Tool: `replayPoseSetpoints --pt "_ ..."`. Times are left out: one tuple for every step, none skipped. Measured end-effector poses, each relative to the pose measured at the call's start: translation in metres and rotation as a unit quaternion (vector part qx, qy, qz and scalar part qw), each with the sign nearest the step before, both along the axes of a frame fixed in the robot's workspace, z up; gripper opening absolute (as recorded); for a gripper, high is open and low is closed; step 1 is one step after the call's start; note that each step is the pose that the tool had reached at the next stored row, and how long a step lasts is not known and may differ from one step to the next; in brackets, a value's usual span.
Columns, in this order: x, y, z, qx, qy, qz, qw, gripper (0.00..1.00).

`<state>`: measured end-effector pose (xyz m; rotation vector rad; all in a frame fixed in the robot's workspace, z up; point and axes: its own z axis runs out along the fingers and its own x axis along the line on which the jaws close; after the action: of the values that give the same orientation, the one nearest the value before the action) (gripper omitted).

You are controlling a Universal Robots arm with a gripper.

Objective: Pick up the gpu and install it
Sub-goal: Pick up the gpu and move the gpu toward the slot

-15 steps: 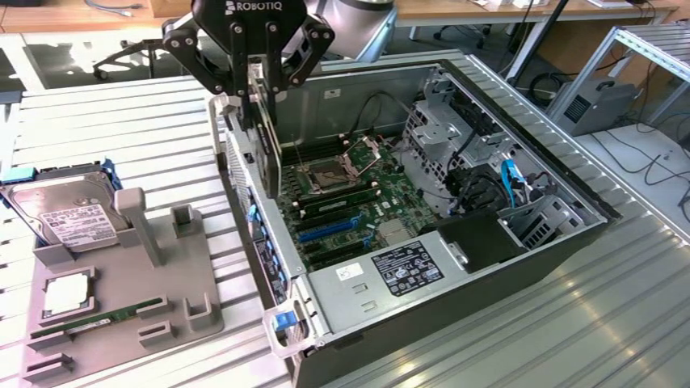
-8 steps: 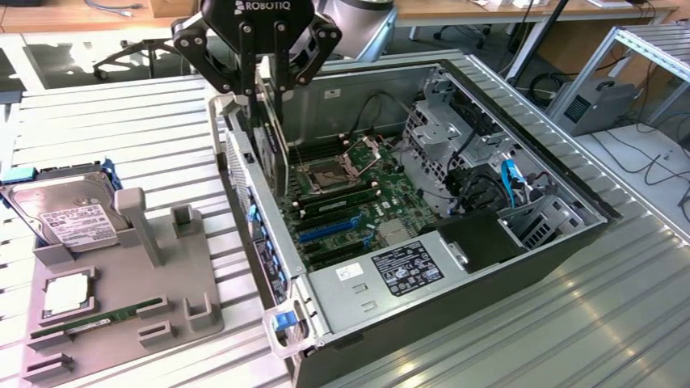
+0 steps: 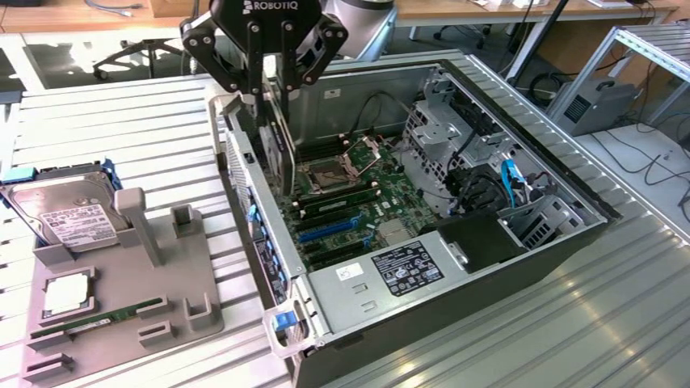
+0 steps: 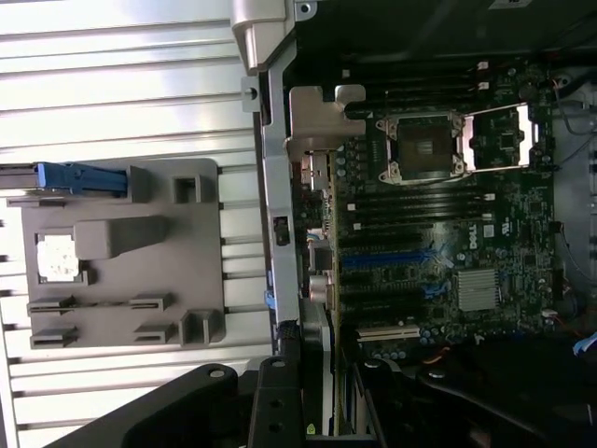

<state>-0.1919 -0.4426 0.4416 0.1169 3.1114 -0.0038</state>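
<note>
My gripper point(image 3: 267, 87) is shut on the gpu point(image 3: 283, 149), a thin black card that hangs on edge from the fingers. The card is just inside the rear wall of the open computer case point(image 3: 561, 182), its lower end above the motherboard point(image 3: 361, 202) near the CPU socket and the blue expansion slots point(image 3: 329, 229). In the wrist view the gpu point(image 4: 315, 359) with its silver bracket runs between my black fingers point(image 4: 272, 411), over the case's rear edge beside the slots point(image 4: 387, 261).
A grey holder tray point(image 3: 161, 291) lies at the exterior view's left with a hard drive point(image 3: 70, 214), a CPU point(image 3: 67, 295) and a green RAM stick point(image 3: 103, 317). Inside the case are a power supply point(image 3: 405, 267), a drive cage point(image 3: 442, 133) and cables.
</note>
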Motion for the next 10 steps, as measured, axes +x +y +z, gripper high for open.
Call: replayPoseSetpoints --pt "0.0009 0.0 0.0 0.0 0.0 0.0 1.0 0.27" --pt "0.0017 0.0 0.0 0.0 0.0 0.0 1.0 0.27" --pt "0.0026 0.0 0.0 0.0 0.0 0.0 1.0 0.27" --pt "0.0035 0.0 0.0 0.0 0.0 0.0 1.0 0.27" --pt "0.0043 0.0 0.0 0.0 0.0 0.0 1.0 0.27" --pt "0.0051 0.0 0.0 0.0 0.0 0.0 1.0 0.27" --pt "0.0061 0.0 0.0 0.0 0.0 0.0 1.0 0.27" --pt "0.0069 0.0 0.0 0.0 0.0 0.0 1.0 0.27" --pt "0.0077 0.0 0.0 0.0 0.0 0.0 1.0 0.27" --pt "0.0085 0.0 0.0 0.0 0.0 0.0 1.0 0.27"
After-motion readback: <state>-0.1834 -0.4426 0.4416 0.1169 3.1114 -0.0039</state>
